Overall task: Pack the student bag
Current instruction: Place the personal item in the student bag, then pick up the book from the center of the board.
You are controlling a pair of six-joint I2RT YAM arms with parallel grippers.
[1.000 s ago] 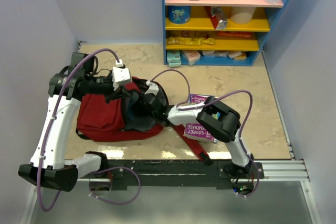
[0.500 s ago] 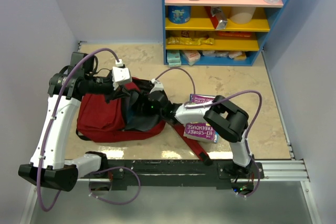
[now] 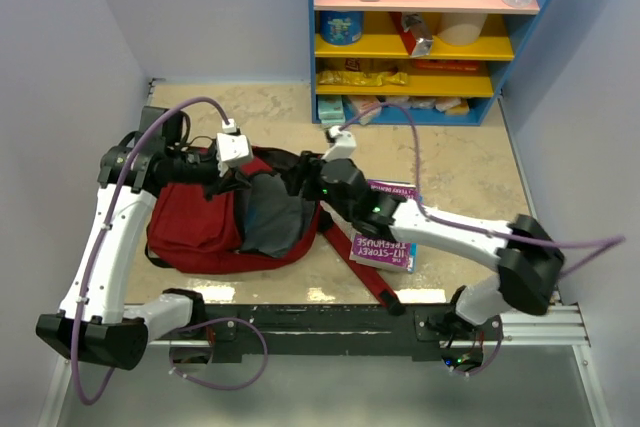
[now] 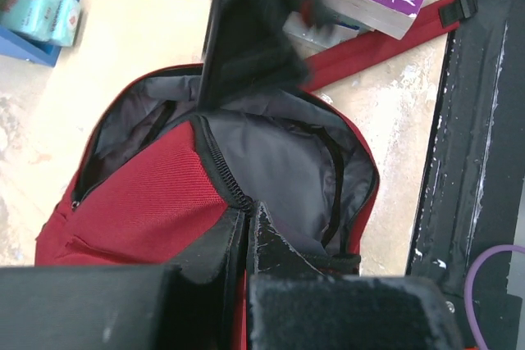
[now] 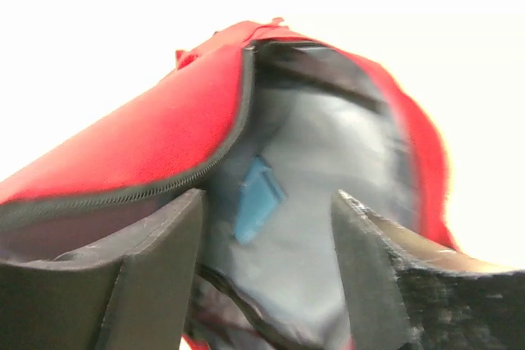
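Note:
The student bag (image 3: pixel 195 227), dark red with grey lining, lies on its side with its mouth facing right. My left gripper (image 3: pixel 243 175) is shut on the bag's zippered upper edge (image 4: pixel 225 178) and holds the mouth up. The right gripper (image 3: pixel 297 179) hovers at the mouth, open with nothing between its fingers. In the right wrist view the open gripper (image 5: pixel 267 202) frames the lining, and a small blue item (image 5: pixel 256 198) lies inside the bag (image 5: pixel 164 129). The red strap (image 3: pixel 365 272) trails toward the near rail.
A purple book (image 3: pixel 385 247) lies on the floor to the right of the bag, partly under my right arm. The blue and yellow shelf (image 3: pixel 420 37) with packets and boxes stands at the back. A black rail (image 3: pixel 330 319) runs along the near edge.
The right gripper has opened and drawn back from deep inside the bag to its mouth, its elbow swinging out to the right. The left gripper has kept its hold.

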